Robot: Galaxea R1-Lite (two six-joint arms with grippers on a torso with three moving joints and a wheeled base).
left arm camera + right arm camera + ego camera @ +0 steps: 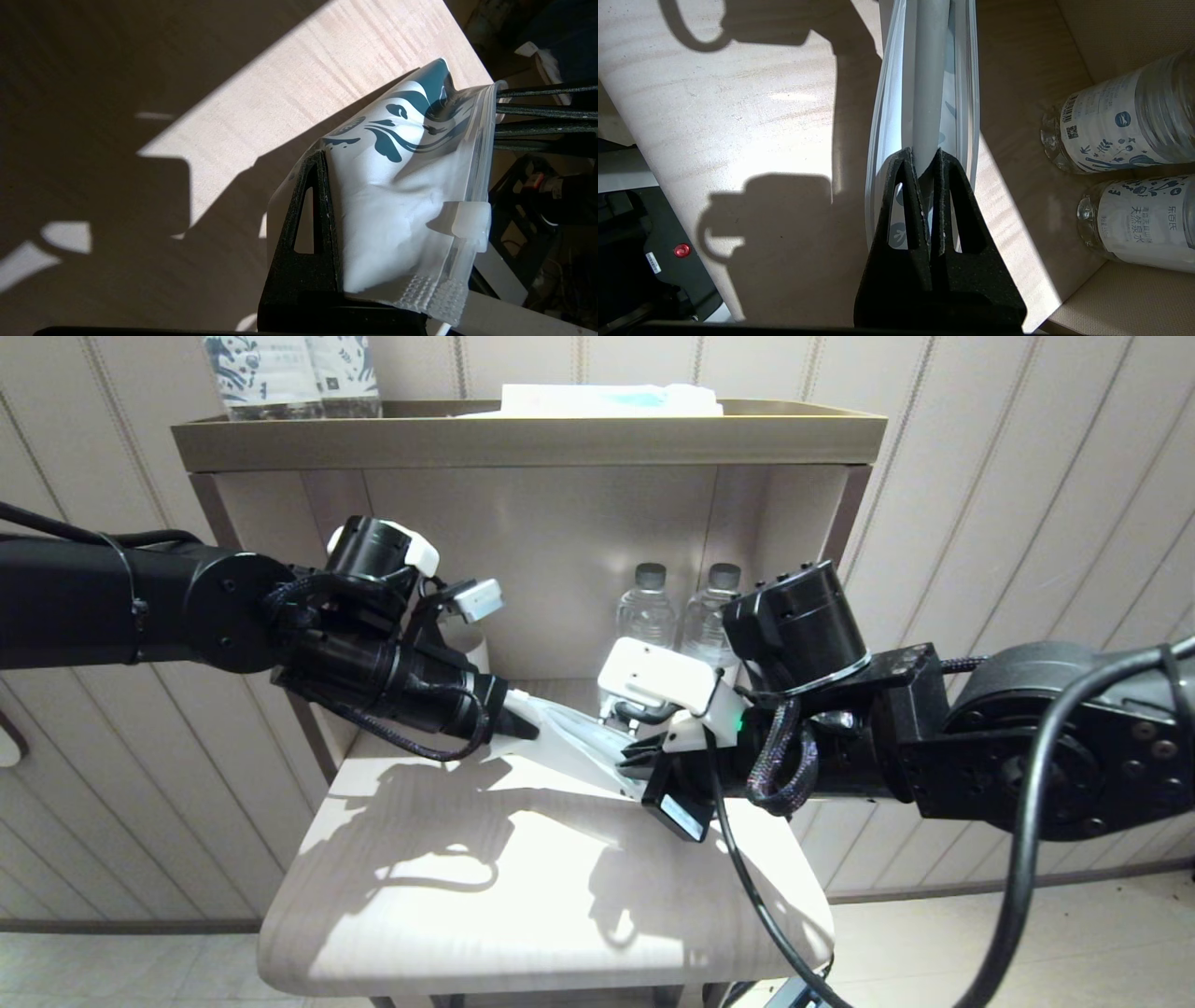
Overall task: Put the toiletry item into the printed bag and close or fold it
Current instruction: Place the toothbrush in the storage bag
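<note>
i hold the long white translucent plastic pouch with the teal leaf print [574, 747] stretched between my two hands above the pale wooden surface [523, 896], so it stays taut for closing. my left hand [523, 723] is pressed together on the pouch's left end. my right hand [930, 163] pinches the pouch's right end, with the slim pale grey toothbrush [930, 84] already inside and running away from my fingertips. two clear water bottles [677, 611] stand at the far side.
</note>
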